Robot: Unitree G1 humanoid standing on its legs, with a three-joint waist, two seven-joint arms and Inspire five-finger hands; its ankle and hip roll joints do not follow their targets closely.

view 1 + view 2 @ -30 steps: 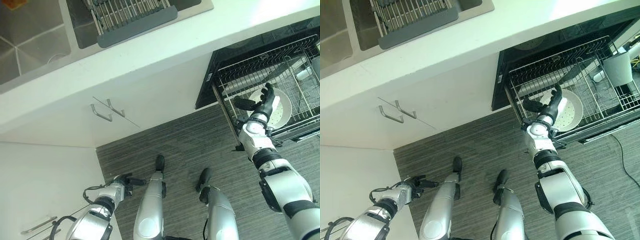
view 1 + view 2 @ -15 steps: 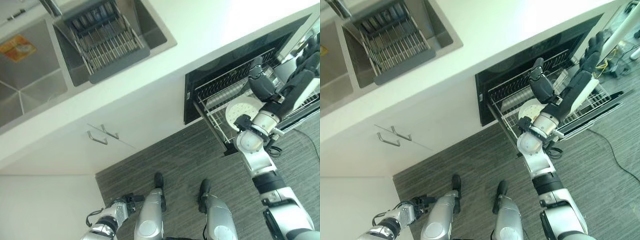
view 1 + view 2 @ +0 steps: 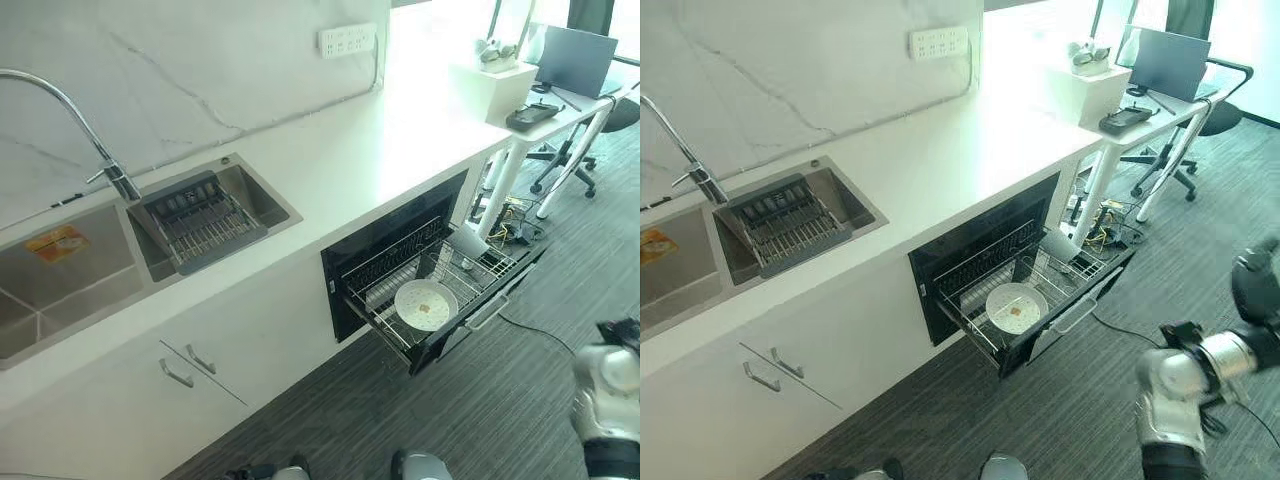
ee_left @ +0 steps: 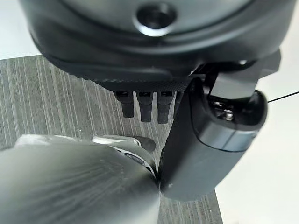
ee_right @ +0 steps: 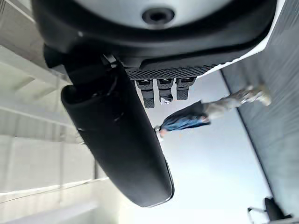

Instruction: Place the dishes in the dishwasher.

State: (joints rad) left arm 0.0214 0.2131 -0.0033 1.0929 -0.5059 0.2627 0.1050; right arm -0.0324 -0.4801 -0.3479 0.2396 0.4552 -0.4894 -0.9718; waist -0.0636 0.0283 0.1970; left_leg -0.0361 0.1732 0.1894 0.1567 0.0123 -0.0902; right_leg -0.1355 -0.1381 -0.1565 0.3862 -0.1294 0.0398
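Plate (image 3: 426, 304) lying flat in pulled-out dishwasher rack (image 3: 400, 272), left hand (image 5: 154, 70) hanging and right hand raised, both clear with fingers (image 4: 145, 105) relaxed, holding nothing; likely fetching next dish from sink (image 3: 215, 215).

The right hand (image 3: 1262, 285) sits at about three o'clock in the right eye view, cut off by the edge, so its fingers cannot be read there. The sink (image 3: 60, 275) at nine o'clock runs off the frame. Whatever lies on the plate (image 3: 426, 304) is too small to identify.
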